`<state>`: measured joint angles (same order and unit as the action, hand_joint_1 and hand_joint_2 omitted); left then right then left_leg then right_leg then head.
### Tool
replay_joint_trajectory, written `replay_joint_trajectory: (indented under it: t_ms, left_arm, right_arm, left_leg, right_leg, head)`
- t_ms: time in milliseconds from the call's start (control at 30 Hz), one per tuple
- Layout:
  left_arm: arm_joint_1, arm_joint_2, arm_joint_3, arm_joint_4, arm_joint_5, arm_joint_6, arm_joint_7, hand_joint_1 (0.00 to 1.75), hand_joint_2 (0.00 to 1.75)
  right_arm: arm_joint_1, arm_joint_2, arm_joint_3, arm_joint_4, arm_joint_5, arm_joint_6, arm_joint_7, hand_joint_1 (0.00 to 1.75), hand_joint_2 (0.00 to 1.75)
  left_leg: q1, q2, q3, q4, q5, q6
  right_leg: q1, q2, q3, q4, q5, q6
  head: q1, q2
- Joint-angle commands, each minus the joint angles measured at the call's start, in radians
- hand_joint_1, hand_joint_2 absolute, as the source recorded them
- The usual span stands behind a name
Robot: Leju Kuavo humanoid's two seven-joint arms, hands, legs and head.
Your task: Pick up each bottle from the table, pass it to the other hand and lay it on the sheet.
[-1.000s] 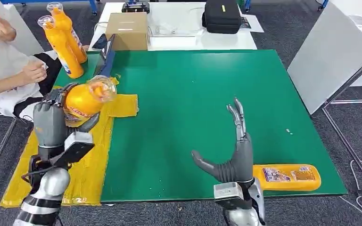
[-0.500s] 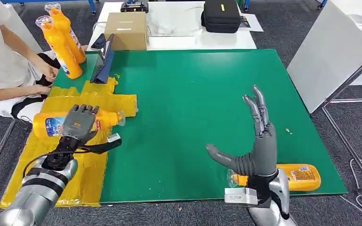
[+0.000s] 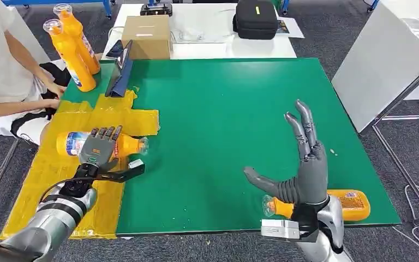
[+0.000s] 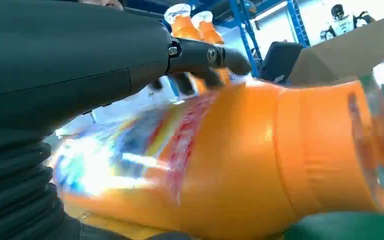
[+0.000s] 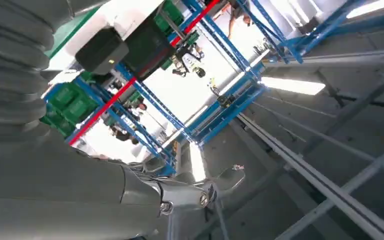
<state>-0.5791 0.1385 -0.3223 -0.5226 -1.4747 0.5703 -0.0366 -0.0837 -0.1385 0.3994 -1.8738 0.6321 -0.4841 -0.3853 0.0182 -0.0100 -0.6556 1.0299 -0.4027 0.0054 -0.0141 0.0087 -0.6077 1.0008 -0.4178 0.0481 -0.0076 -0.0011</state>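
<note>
Left robot hand [image 3: 99,146] lies over an orange bottle [image 3: 71,143] resting on its side on the yellow sheet [image 3: 60,185], at nine o'clock on the green surface [image 3: 223,109]; whether the fingers actually grip it, I cannot tell. Right robot hand [image 3: 300,169] is raised at five o'clock, fingers wide, holding nothing. Just behind it lies another bottle [image 3: 352,203]. Two more bottles [image 3: 76,46] stand at eleven o'clock.

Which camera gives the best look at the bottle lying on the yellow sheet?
The head view: it shows the whole bottle lying on the yellow sheet under the left hand. The left wrist view shows a blurred close-up of its orange body. The right wrist view faces the ceiling.
</note>
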Motion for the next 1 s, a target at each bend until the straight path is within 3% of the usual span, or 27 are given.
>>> replay_joint_trajectory:
  t_ms: [33, 100, 433, 567, 667, 767, 833, 967, 1000]
  left_arm:
    - [0.039, -0.024, 0.086, 0.015, 0.115, 0.051, -0.042, 0.00, 1.75]
    - [0.073, -0.023, 0.108, -0.059, 0.146, 0.068, -0.068, 0.00, 1.75]
    - [0.073, -0.023, 0.108, -0.059, 0.146, 0.068, -0.068, 0.00, 1.75]
    - [0.250, -0.029, 0.149, -0.482, 0.019, 0.128, -0.092, 0.00, 1.75]
    - [0.382, -0.071, 0.091, -0.825, -0.061, 0.128, -0.079, 0.00, 1.75]
    - [0.466, -0.142, 0.045, -0.985, 0.118, 0.128, -0.184, 0.00, 1.75]
    - [0.509, -0.125, -0.048, -1.045, 0.326, 0.106, -0.213, 0.00, 1.75]
    - [0.606, -0.130, -0.111, -1.145, 0.788, -0.179, -0.352, 0.00, 1.75]
    - [0.625, -0.141, -0.125, -1.128, 0.789, -0.201, -0.373, 0.00, 1.75]
  right_arm:
    - [-0.014, -0.046, -0.007, 0.075, 0.095, 0.044, 0.074, 0.00, 1.75]
    - [-0.013, -0.071, -0.010, 0.093, 0.129, 0.079, 0.099, 0.00, 1.75]
    - [-0.013, -0.071, -0.010, 0.093, 0.129, 0.079, 0.099, 0.00, 1.75]
    - [-0.010, -0.138, -0.010, 0.111, 0.237, 0.131, 0.133, 0.00, 1.75]
    - [0.011, -0.218, -0.023, 0.120, 0.298, 0.180, 0.152, 0.00, 1.75]
    - [0.067, -0.320, -0.060, 0.091, 0.287, 0.282, 0.150, 0.00, 1.75]
    - [0.140, -0.415, -0.121, 0.058, 0.289, 0.331, 0.146, 0.00, 1.75]
    - [0.343, -0.520, -0.287, -0.003, 0.281, 0.402, 0.142, 0.00, 1.75]
    - [0.383, -0.529, -0.326, -0.009, 0.284, 0.402, 0.155, 0.00, 1.75]
  left_leg:
    - [0.000, 0.002, 0.004, -0.001, -0.001, 0.001]
    - [0.000, 0.003, 0.007, -0.003, -0.002, 0.002]
    - [0.000, 0.001, 0.005, -0.001, -0.002, 0.001]
    - [0.000, 0.002, 0.003, -0.001, -0.002, 0.001]
    - [0.000, 0.000, 0.002, 0.000, -0.002, 0.002]
    - [-0.001, -0.004, 0.001, 0.001, -0.003, 0.003]
    - [-0.003, -0.004, -0.001, 0.001, -0.003, 0.003]
    - [-0.007, -0.009, 0.001, 0.001, -0.007, 0.007]
    - [-0.007, -0.007, 0.002, 0.001, -0.008, 0.008]
  right_leg:
    - [0.000, 0.001, 0.004, -0.002, 0.000, -0.001]
    - [0.000, 0.001, 0.007, -0.004, -0.001, -0.002]
    - [0.000, 0.000, 0.005, -0.002, -0.001, -0.002]
    - [0.000, 0.001, 0.003, -0.002, -0.001, -0.001]
    - [0.000, -0.002, 0.002, -0.002, -0.002, 0.000]
    - [-0.001, -0.006, 0.003, -0.002, -0.004, 0.000]
    - [-0.003, -0.005, 0.001, -0.001, -0.003, 0.001]
    - [-0.007, -0.009, 0.006, -0.002, -0.008, 0.003]
    - [-0.007, -0.008, 0.006, -0.002, -0.008, 0.003]
  head:
    - [0.000, 0.000]
    - [0.000, 0.000]
    - [0.000, 0.000]
    - [0.000, 0.000]
    - [0.000, 0.000]
    - [0.000, 0.000]
    - [0.000, 0.000]
    - [0.000, 0.000]
    - [0.000, 0.000]
